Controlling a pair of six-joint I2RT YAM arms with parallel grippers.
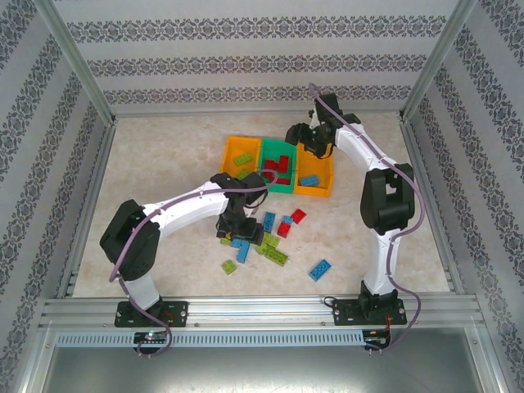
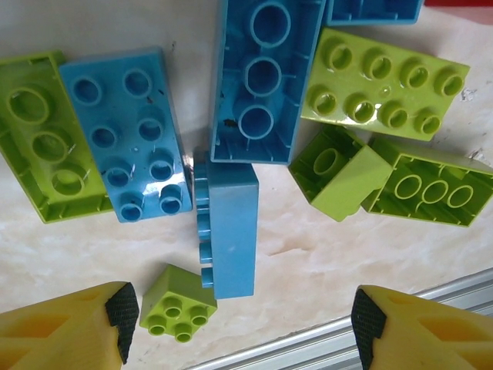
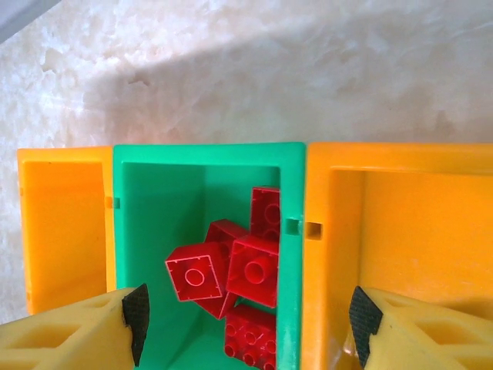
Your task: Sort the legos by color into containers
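My left gripper (image 2: pixel 243 327) is open low over the loose pile of legos (image 1: pixel 266 237). A small lime 2x2 brick (image 2: pixel 179 304) lies between its pads, close to the left one. Just ahead a blue brick (image 2: pixel 229 227) rests on its side, among other blue and lime bricks. My right gripper (image 3: pixel 246 324) hangs open and empty above the green bin (image 3: pixel 208 153), which holds several red bricks (image 3: pixel 231 270). An orange bin (image 3: pixel 65 223) stands on its left and another orange bin (image 3: pixel 400 223) on its right. In the top view the three bins (image 1: pixel 278 168) sit side by side mid-table.
A lime brick (image 1: pixel 243 160) lies in the left orange bin and a blue one (image 1: pixel 309 181) in the right orange bin. Two red bricks (image 1: pixel 297 216) lie right of the pile; a blue brick (image 1: pixel 320 268) and a lime one (image 1: pixel 229 266) lie nearer me. A metal rail (image 2: pixel 347 324) edges the table.
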